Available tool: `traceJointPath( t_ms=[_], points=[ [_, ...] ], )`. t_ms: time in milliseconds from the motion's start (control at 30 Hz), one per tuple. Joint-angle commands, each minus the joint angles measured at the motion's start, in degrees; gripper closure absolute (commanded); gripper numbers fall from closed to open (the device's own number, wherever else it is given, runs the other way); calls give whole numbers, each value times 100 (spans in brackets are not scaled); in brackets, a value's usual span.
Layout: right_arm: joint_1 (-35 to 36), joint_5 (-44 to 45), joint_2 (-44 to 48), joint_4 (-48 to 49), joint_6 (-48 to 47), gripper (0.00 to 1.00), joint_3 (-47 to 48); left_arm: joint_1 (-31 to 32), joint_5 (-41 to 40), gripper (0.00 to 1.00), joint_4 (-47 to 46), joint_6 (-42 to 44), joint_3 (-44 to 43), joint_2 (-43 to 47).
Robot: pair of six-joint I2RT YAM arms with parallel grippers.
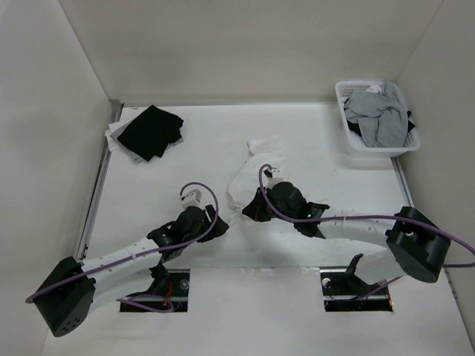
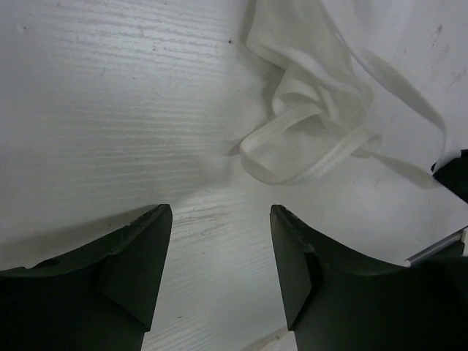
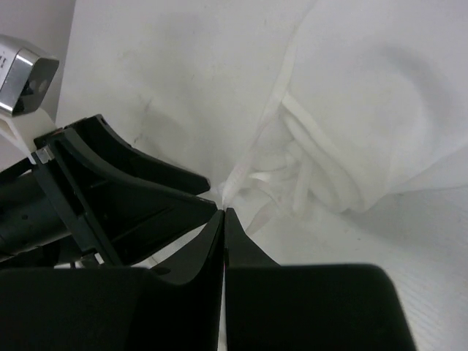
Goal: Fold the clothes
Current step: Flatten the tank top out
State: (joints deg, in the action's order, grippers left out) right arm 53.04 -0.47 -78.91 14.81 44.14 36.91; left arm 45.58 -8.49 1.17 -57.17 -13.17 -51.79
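Nearest the bases, the left gripper (image 2: 219, 219) is held low over the bare table (image 1: 200, 159) with its jaws spread wide and nothing between them. A looped edge of the clothes (image 1: 249, 178) lies just ahead of it, untouched. Beside it, slightly further in, the right gripper (image 3: 223, 212) is pressed closed at the near edge of the same white garment. A thin pucker of cloth is drawn to a point right at the fingertips, so a pinch on the clothes is judged to have been made. Beyond both grippers the garment is bunched near the middle of the table, crumpled and twisted, with no flat panel laid out. No fold can be judged as begun; the step in hand appears to be the first grasp, meant to open the cloth out. For the next move, a second hold by the open gripper on the looped edge seems called for, well apart from the first pinch, so that the thin cloth can be drawn long and flat. Further back, a black garment (image 1: 151, 132) lies at the far left, and a white basket (image 1: 344, 111) of grey garments (image 1: 378, 119) stands at the far right.
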Motion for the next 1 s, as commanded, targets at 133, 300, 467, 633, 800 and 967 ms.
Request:
traceJointPath(
  t_ms=[133,300,467,633,800,967],
  points=[
    [316,-304,-519,1059,473,99,-8,-19,-109,43,-583,-805,578,845],
    [677,-437,-792,796,455,100,212,-212,-109,43,-627,-796,561,1057],
    [958,-437,-818,585,438,99,212,-291,-56,41,-968,-831,430,874],
    [1090,-305,-994,523,420,98,379,-142,338,39,-1663,-840,298,179],
    [1116,-103,-1012,348,341,85,449,-98,568,51,-1998,-928,297,-130],
    [1283,116,-346,-214,25,58,221,-54,568,59,-1998,-972,324,-138]
  ],
)
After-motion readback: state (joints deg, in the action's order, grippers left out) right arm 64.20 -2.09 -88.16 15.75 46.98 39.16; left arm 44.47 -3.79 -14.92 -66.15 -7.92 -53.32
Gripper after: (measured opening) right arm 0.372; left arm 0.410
